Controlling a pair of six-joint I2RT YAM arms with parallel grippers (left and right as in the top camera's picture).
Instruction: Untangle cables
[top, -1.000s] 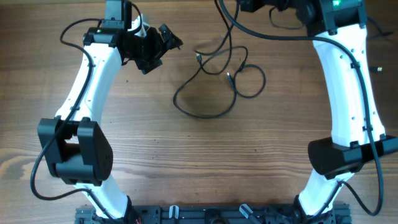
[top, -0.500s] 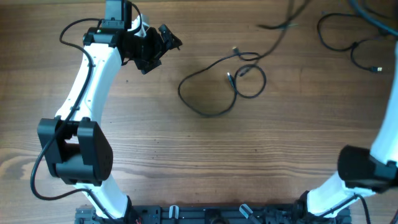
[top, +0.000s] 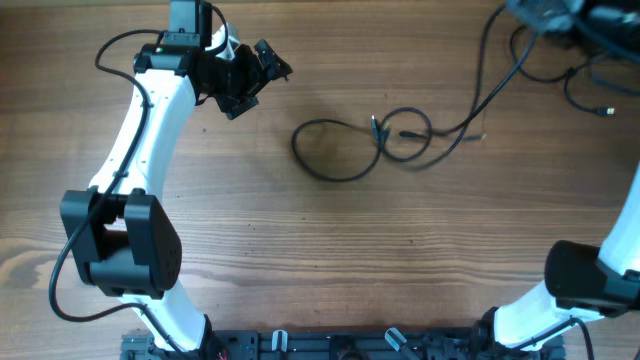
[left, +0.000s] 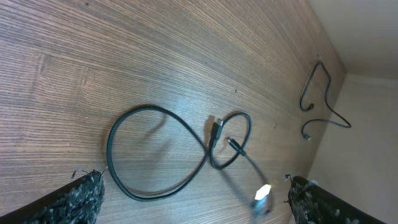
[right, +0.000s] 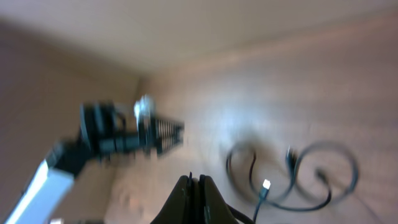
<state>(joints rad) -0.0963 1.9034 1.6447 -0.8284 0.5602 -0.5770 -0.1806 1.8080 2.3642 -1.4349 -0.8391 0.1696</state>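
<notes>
- The cables lie in a figure-eight on the table, centre of the overhead view. Two strands rise toward the upper right, hanging slack from the right gripper.
- The right gripper is pinched closed, apparently on those strands. The contact itself is blurred and cut off at the frame edge.
- The left gripper hovers at upper left with its jaws spread wide and empty, clear of the strands.
- A separate cable lies far right, partly cropped.
</notes>
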